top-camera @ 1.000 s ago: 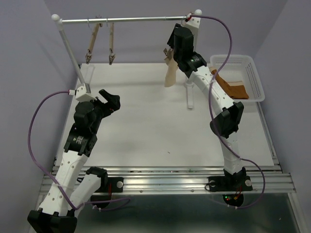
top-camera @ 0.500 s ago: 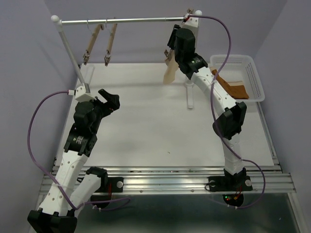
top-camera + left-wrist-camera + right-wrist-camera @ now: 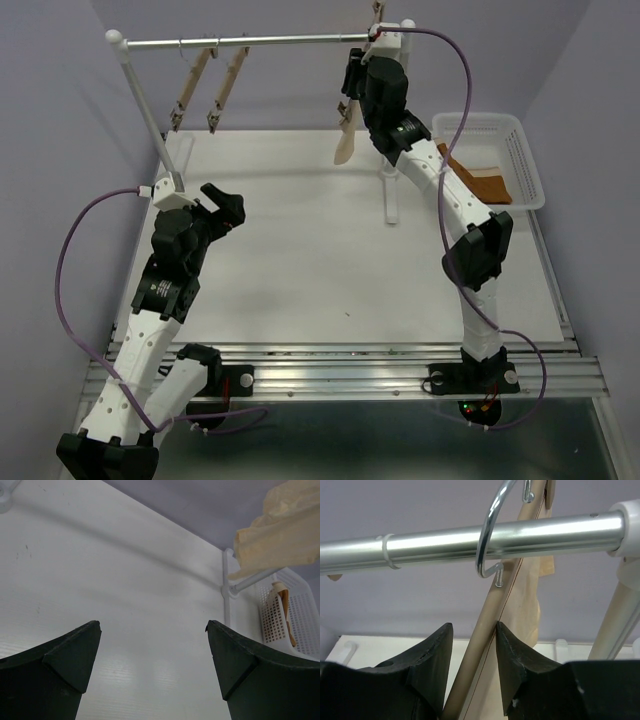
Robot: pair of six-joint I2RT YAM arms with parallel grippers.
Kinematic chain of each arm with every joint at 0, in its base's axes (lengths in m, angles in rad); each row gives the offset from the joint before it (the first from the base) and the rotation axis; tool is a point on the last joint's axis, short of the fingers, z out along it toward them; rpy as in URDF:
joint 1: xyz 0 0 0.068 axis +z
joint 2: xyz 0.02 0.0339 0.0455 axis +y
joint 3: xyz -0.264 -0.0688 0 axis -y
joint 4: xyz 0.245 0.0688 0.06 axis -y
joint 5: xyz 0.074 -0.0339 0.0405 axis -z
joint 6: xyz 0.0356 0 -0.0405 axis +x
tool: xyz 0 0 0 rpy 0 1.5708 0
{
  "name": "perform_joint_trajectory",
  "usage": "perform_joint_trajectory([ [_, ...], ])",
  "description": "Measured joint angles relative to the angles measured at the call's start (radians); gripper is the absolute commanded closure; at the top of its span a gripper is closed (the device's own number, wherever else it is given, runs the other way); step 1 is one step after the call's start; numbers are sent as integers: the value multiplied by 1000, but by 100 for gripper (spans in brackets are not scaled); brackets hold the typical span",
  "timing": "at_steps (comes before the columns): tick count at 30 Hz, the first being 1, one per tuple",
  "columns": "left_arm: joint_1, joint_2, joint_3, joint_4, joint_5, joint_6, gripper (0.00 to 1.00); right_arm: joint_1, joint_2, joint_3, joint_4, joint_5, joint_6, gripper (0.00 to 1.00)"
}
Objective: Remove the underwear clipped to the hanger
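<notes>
Across the white table we see a metal rail on two posts, running left to right along the far side. At the table's right edge sits a white basket with an orange-brown cloth draped inside it.

Our right arm reaches up to the right end of the rail. Our left arm is raised high over the left part of the table, well apart from everything on the rail.

Two bare wooden hangers hang tilted near the left end of the rail, close beside each other. The hanger of the task hangs at the right end, its bar slanting steeply downward and its thin metal hook looped around the rail.

The underwear – pale cream and limp – hangs just beside that bar, on its far side as our right wrist sees it, and dangles in the air above the far table edge without touching the surface. We cannot make out the clips that hold it.

The right gripper has the wooden bar between its dark fingers, which press in on it from both sides just below the hook.

The left gripper has its fingers spread wide with only bare table between them.
</notes>
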Motion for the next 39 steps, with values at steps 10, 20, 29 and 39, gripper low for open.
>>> perform_joint_trajectory([
  [10,0,7,0,0,-6,0,1,0,-86,-98,51,-41,-55,99],
  [20,0,8,0,0,-10,0,1,0,-195,-254,58,-148,-72,99],
  [29,0,9,0,0,-10,0,1,0,-276,-398,108,-270,-133,99],
  [39,0,11,0,0,-10,0,1,0,-356,-505,215,-337,-238,99],
])
